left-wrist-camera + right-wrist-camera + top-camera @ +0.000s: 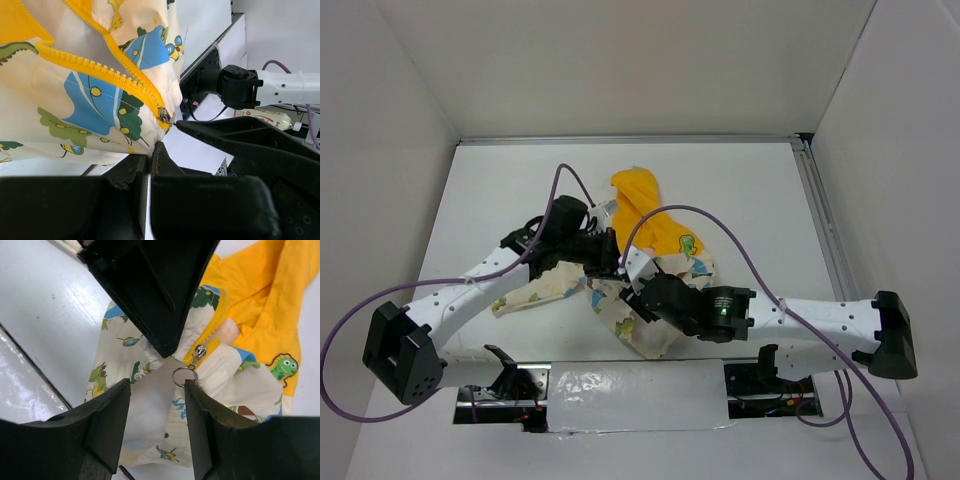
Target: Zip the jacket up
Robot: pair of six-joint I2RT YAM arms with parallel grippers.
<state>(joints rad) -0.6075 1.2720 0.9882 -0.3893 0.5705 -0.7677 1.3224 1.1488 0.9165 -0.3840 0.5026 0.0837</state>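
Note:
The jacket (642, 205) lies crumpled mid-table, yellow hood toward the back, cream printed fabric toward the front. My left gripper (610, 262) is shut on the cream hem (145, 145) just below the yellow zipper's bottom end, holding it up. The silver zipper slider (164, 116) sits at that bottom end. In the right wrist view the slider (200, 351) hangs a metal ring pull (185, 376). My right gripper (156, 390) is open, the ring just touching the tip of its right finger (200, 405). The left gripper's black fingers (150, 295) fill the top of that view.
White walls enclose the table on three sides, with a metal rail (820, 220) along the right. Purple cables (740, 250) loop over the jacket and both arms. A foil-covered strip (630, 395) lies at the near edge between the bases.

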